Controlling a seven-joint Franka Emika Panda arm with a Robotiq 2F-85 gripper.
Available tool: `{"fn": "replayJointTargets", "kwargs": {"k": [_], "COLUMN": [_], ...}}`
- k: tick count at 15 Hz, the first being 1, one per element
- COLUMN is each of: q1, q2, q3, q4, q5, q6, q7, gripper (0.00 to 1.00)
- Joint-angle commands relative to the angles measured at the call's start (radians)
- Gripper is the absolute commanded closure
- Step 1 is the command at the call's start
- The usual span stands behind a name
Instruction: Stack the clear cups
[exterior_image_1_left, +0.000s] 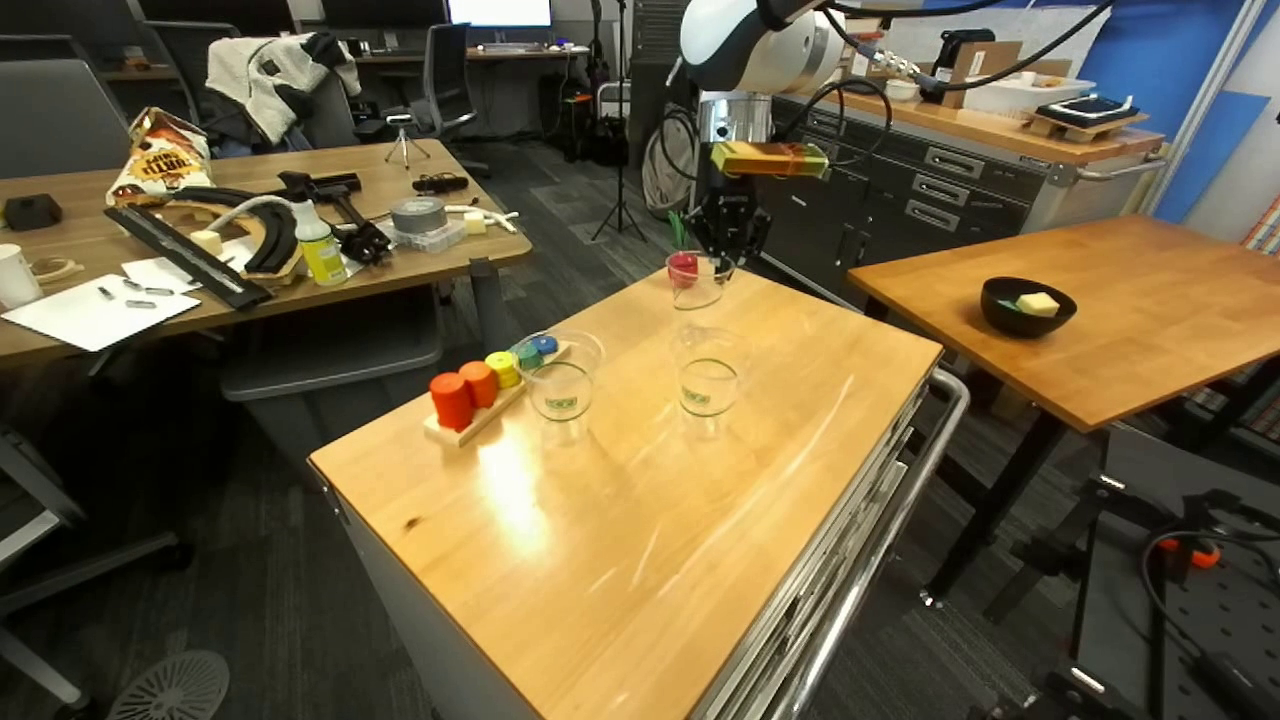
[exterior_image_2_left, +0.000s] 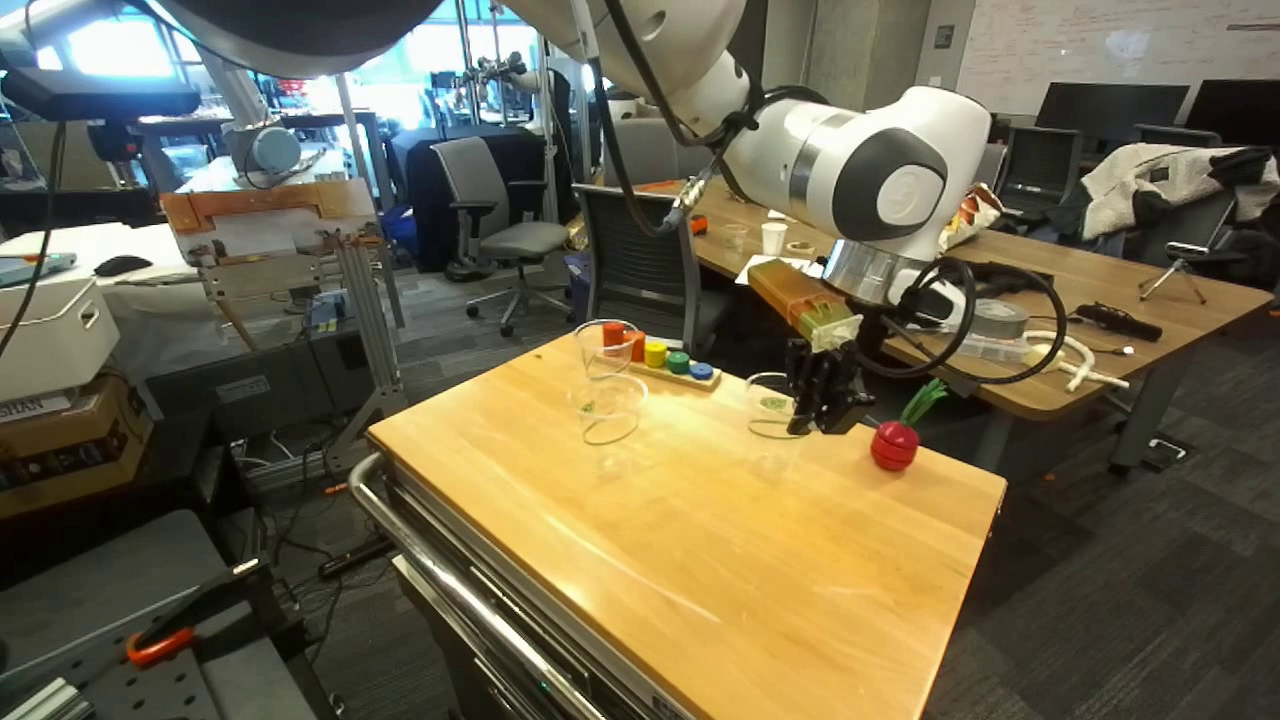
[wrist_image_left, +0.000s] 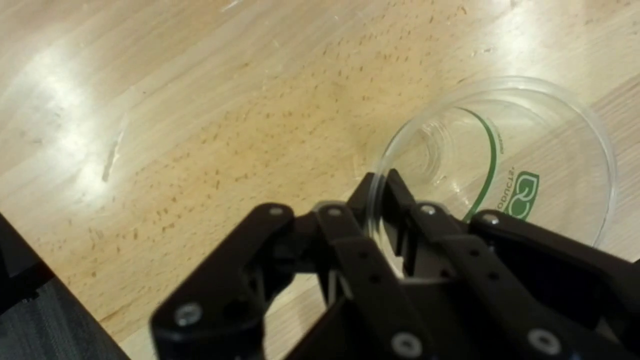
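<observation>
Three clear cups show in both exterior views. One clear cup (exterior_image_1_left: 560, 392) stands beside the coloured blocks and also shows in an exterior view (exterior_image_2_left: 601, 366). Another clear cup (exterior_image_1_left: 710, 388) stands toward the cart's handle side and also shows in an exterior view (exterior_image_2_left: 610, 424). My gripper (exterior_image_1_left: 722, 266) is at the third clear cup (exterior_image_1_left: 694, 296), near the red item. In the wrist view, my gripper (wrist_image_left: 381, 175) is shut on this cup's rim; the cup (wrist_image_left: 524, 197) extends right, its green logo visible. The cup also shows in an exterior view (exterior_image_2_left: 768, 408). I cannot tell whether its base touches the tabletop.
A red radish-like item (exterior_image_2_left: 895, 447) with green leaves stands close beside the gripper. A row of coloured blocks (exterior_image_1_left: 478, 384) on a wooden strip lies along the edge. The wooden tabletop (exterior_image_1_left: 640, 540) has a metal handle (exterior_image_1_left: 925, 465) on one side.
</observation>
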Motion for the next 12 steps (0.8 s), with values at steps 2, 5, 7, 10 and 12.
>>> {"fn": "replayJointTargets", "kwargs": {"k": [2, 5, 7, 10, 12], "q1": [-0.01, -0.002, 0.004, 0.013, 0.027], "q2": [0.002, -0.052, -0.091, -0.164, -0.217], "q3": [0.013, 0.008, 0.005, -0.004, -0.006], "q4": [0.022, -0.021, -0.042, -0.061, -0.083], "q5": [0.032, 0.031, 0.029, 0.019, 0.008], "q6": [-0.02, -0.024, -0.039, -0.094, -0.118], "q7": [0.012, 0.027, 0.043, 0.072, 0.077], "gripper": [0.98, 0.98, 0.98, 0.98, 0.98]}}
